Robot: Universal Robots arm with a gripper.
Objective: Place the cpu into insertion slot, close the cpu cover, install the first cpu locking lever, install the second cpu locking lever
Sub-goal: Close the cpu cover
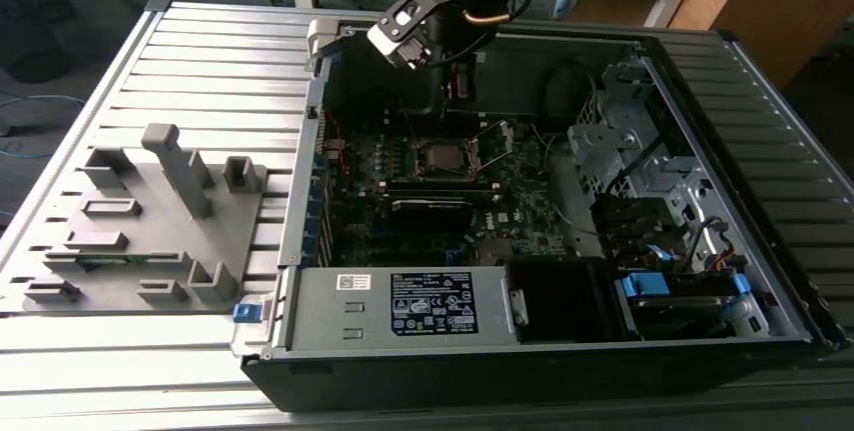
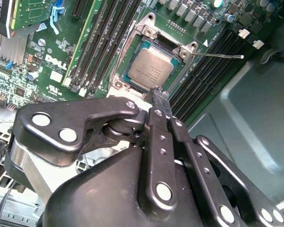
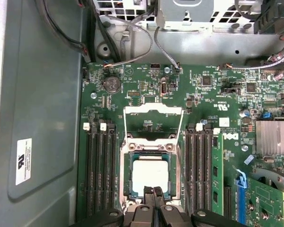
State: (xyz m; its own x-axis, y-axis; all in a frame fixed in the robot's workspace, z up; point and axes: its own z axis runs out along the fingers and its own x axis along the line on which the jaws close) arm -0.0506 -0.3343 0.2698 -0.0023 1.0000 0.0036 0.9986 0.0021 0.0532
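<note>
My gripper point(image 3: 154, 190), fingers together and empty, hangs over the cpu point(image 3: 150, 174); dropping lower could skew it in the insertion slot point(image 3: 128, 179).

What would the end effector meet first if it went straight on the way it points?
Probably the cpu seated in the insertion slot, near its edge; depth is unclear, so the end effector might touch the slot's frame first.

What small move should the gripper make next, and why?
Probably lift clear of the cpu and shift toward the cover. The cpu already lies in the slot, the cover stands open beyond it, and the shut gripper is at the cpu's edge.
</note>
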